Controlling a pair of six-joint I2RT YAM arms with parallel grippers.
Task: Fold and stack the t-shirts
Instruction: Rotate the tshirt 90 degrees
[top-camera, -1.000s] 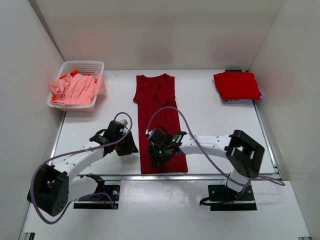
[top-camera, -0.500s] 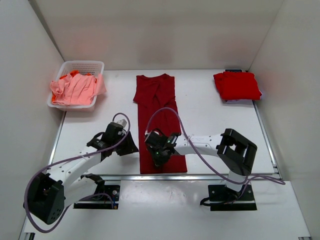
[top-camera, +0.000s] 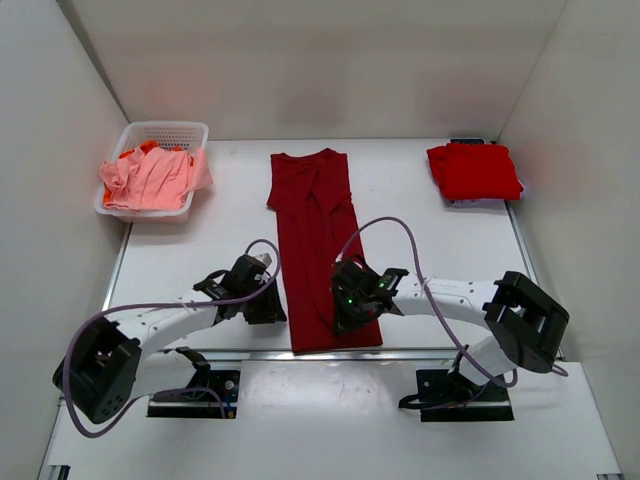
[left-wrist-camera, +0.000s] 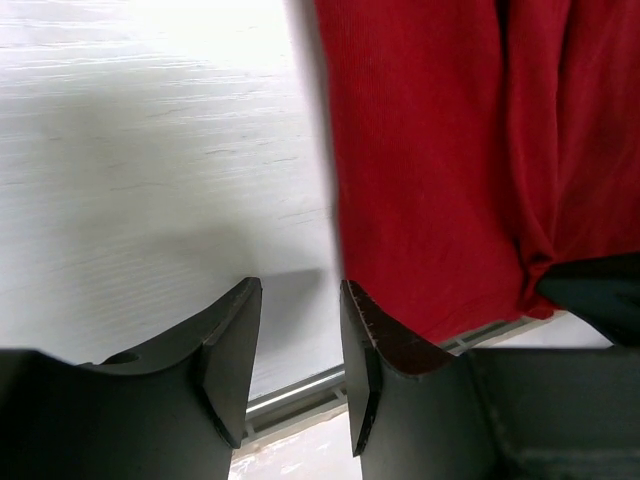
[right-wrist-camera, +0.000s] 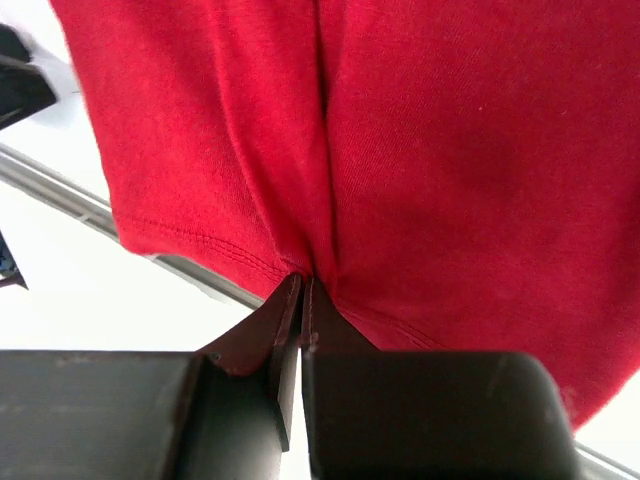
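Down the middle of the desk (top-camera: 430, 240) lies the maroon t-shirt (top-camera: 315, 235), folded lengthwise into a long narrow strip, its collar end far from the arms and its hem at the near edge. At that hem the right tool (right-wrist-camera: 302, 290) is clenched on the maroon t-shirt, its two fingers pressed together and a pinch of cloth drawn up into them as a crease. The left tool (left-wrist-camera: 298, 320) sits low just beside the strip's left edge, released: its fingers stand slightly apart, and only bare desk shows between them. Far left, the white basket (top-camera: 168, 128) holds the salmon-pink t-shirts (top-camera: 150, 178), heaped loose and spilling over its rim, with an orange t-shirt (top-camera: 140, 150) showing behind them. At the far right corner the bright red t-shirt (top-camera: 473, 170) rests folded, well apart from both arms.
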